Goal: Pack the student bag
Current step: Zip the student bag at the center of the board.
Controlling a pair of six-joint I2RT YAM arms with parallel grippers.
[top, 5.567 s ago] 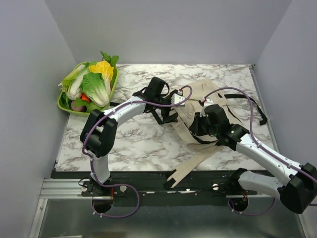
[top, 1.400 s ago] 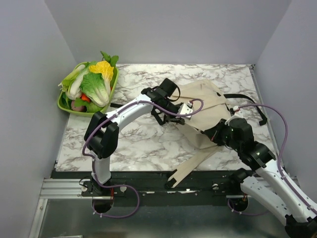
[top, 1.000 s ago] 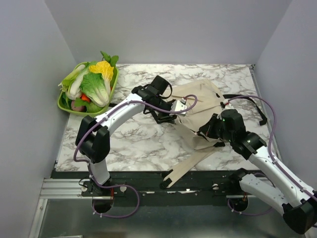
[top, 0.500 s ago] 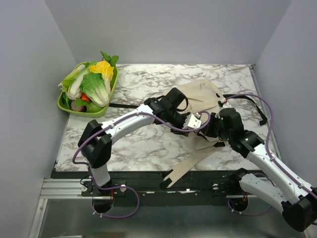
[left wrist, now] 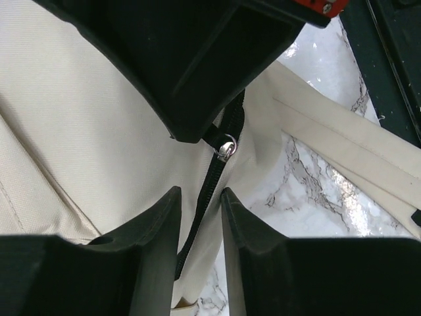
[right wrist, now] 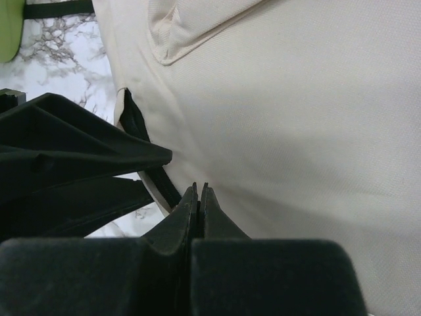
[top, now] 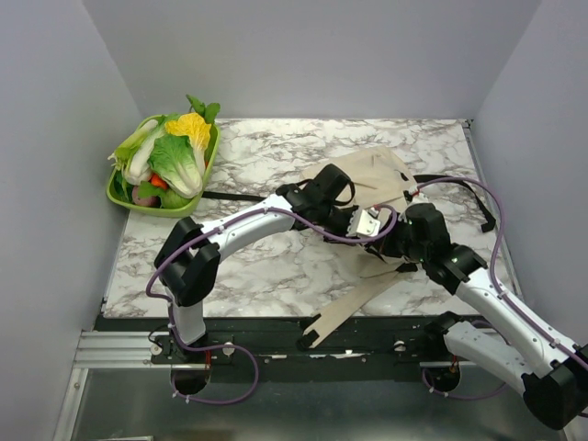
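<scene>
The beige student bag (top: 367,175) lies flat at the table's right centre. Both grippers meet at its near edge. My left gripper (top: 371,223) reaches in from the left. In the left wrist view the left gripper (left wrist: 199,192) is open, its fingers either side of the black zipper (left wrist: 209,178) without pinching it. Just ahead, the zipper's metal ring (left wrist: 225,146) and black pull run into the tip of my right gripper (top: 387,241). In the right wrist view the right gripper (right wrist: 198,186) is shut against the bag's cloth (right wrist: 296,118), a thin dark sliver between the jaws.
A green tray (top: 115,195) heaped with toy vegetables (top: 175,156) stands at the back left. A black strap (top: 230,196) trails from the bag toward it. Long beige straps (top: 354,303) hang over the front edge. Another black strap (top: 470,197) loops at the right.
Over the last second my left gripper swung from the bag's left edge to its near edge, beside the right gripper. The right gripper stayed shut and shifted little.
</scene>
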